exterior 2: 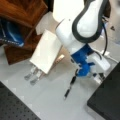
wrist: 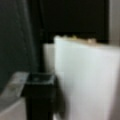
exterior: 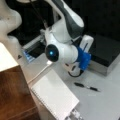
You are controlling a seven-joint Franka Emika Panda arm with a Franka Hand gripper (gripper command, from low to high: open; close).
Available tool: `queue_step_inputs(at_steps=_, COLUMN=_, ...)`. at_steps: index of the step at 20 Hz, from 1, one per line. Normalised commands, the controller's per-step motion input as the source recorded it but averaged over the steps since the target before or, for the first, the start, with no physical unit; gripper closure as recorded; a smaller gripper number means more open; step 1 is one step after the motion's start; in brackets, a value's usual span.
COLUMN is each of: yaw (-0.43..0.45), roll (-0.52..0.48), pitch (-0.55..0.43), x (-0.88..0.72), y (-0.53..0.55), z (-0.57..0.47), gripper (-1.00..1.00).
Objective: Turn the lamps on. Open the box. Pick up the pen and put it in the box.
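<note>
Grey tabletop (exterior: 100,105) fills the workspace, with a dark backdrop behind it in a front view. On it the pen (exterior: 87,87) lies flat and free, nothing touching it, also seen in a front view (exterior 2: 70,86) running down from just under the arm's blue wrist piece (exterior 2: 83,62). The gripper (exterior: 73,70) hangs low just beside the pen's near end, toward a front view's right of it; whether its fingers are apart or together cannot be told. The box (exterior: 106,53) sits toward a front view's right with its black lid flat down, so it looks not yet opened. A cream lampshade (exterior 2: 66,10) shows at a front view's top, bright, though whether it is lit cannot be told. A white notebook (exterior: 55,96) lies beside a brown wooden block (exterior: 13,95), well clear of the pen, leaving room around it. The wrist view shows only a dark post and a pale slab.
</note>
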Motion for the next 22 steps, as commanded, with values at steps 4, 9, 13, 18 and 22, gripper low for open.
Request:
queue_step_inputs(at_steps=4, yaw=-0.111, roll=0.057, pitch=-0.073, x=0.0, y=-0.11, z=-0.12, gripper=1.0)
queue_step_inputs(at_steps=9, yaw=-0.112, roll=0.025, pitch=-0.052, x=-0.02, y=-0.11, z=-0.05, gripper=1.0)
queue_step_inputs(at_steps=13, yaw=-0.1, roll=0.003, pitch=-0.028, x=-0.02, y=-0.13, z=0.06, gripper=1.0)
queue_step_inputs(at_steps=18, yaw=-0.08, roll=0.015, pitch=-0.001, x=-0.01, y=-0.1, z=0.19, gripper=1.0)
queue_step_inputs(at_steps=22, yaw=-0.083, roll=0.009, pitch=0.03, x=0.02, y=-0.07, z=0.18, gripper=1.0)
